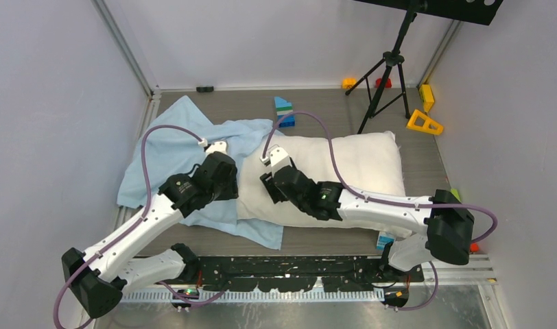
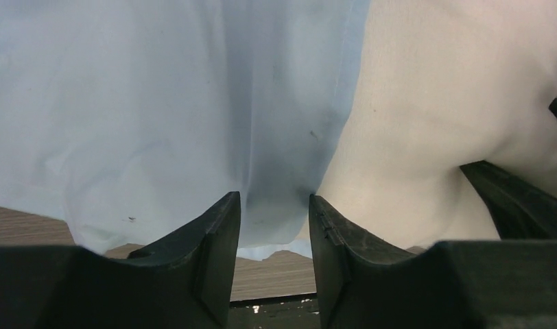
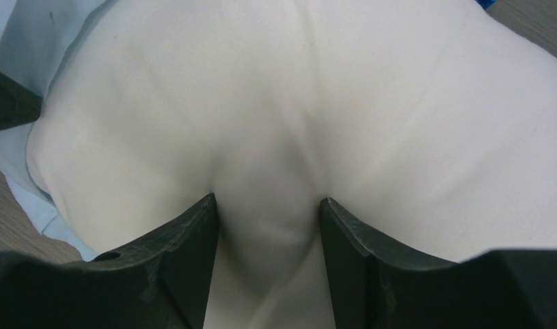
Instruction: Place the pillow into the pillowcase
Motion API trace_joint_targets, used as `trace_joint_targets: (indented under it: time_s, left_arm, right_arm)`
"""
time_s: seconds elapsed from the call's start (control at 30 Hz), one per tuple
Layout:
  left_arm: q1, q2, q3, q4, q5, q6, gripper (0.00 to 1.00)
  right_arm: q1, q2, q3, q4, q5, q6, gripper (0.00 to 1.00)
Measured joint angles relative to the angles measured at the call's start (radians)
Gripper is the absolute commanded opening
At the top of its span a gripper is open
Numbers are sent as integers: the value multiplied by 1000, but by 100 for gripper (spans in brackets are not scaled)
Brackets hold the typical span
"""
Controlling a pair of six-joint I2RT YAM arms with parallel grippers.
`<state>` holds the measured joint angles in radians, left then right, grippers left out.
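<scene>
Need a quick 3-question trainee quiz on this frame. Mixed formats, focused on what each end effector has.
1. True or false: the right end effector is pinching a fold of the pillow.
2. Pick one. The left end effector holds: A) the pillow, B) the pillowcase, C) nothing.
3. Fill in: in the top view, the pillow's ___ end overlaps the pillowcase.

Key:
1. True. White fabric is bunched between its fingers.
2. B. Light-blue cloth sits between its fingers.
3. Left.
</scene>
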<state>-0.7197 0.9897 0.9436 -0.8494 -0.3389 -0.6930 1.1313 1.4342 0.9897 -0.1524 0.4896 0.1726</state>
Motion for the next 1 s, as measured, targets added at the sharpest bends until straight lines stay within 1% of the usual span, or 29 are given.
trace_joint_targets:
  time_s: [0.03, 0.07, 0.1, 0.13, 0.2, 0.23, 0.3, 0.33, 0.4, 0.47, 0.57, 0.7, 0.87, 0.9, 0.93, 0.97, 1.0]
  left_arm:
    - [0, 2, -4, 5, -2, 5, 41]
    - [0, 3, -5, 7, -3, 13, 39]
    - [0, 4, -5, 12, -6, 19, 36]
    - [0, 5, -4, 18, -8, 25, 32]
    - [0, 9, -4, 30, -10, 42, 18]
    - [0, 14, -3, 33, -10, 53, 12]
    - [0, 26, 1, 38, -8, 78, 2]
    - [0, 32, 7, 38, -6, 93, 0]
    - [0, 43, 23, 37, 0, 119, 0]
    - [0, 54, 53, 34, 9, 140, 0]
    - [0, 57, 97, 32, 19, 157, 0]
    - [-1, 56, 126, 34, 58, 161, 0]
    - [-12, 61, 130, 40, 182, 163, 0]
    - [-19, 63, 132, 41, 194, 161, 1]
    - [-32, 64, 134, 42, 195, 153, 14]
    - [-42, 64, 135, 39, 184, 147, 23]
    - [-49, 63, 136, 31, 157, 137, 30]
  right_arm:
    - [-5, 5, 6, 2, -10, 5, 50]
    - [-19, 8, 11, 2, -18, 8, 43]
    - [-29, 14, 17, 2, -29, 14, 35]
    - [-39, 21, 23, 2, -41, 19, 30]
    - [-57, 35, 34, 2, -63, 30, 23]
    - [-66, 42, 41, 2, -76, 37, 20]
    - [-81, 54, 55, 0, -98, 50, 15]
    - [-90, 59, 61, -3, -114, 61, 11]
    - [-113, 65, 74, -7, -144, 82, 4]
    - [-138, 68, 85, -11, -172, 107, 0]
    - [-175, 77, 104, -16, -207, 143, 0]
    - [-192, 98, 126, -18, -233, 173, 0]
    - [-193, 133, 167, -40, -241, 216, 0]
    - [-194, 139, 179, -46, -240, 225, 0]
    - [-196, 150, 199, -59, -240, 239, 0]
    - [-198, 158, 216, -67, -240, 251, 0]
    - [-200, 165, 231, -73, -240, 258, 0]
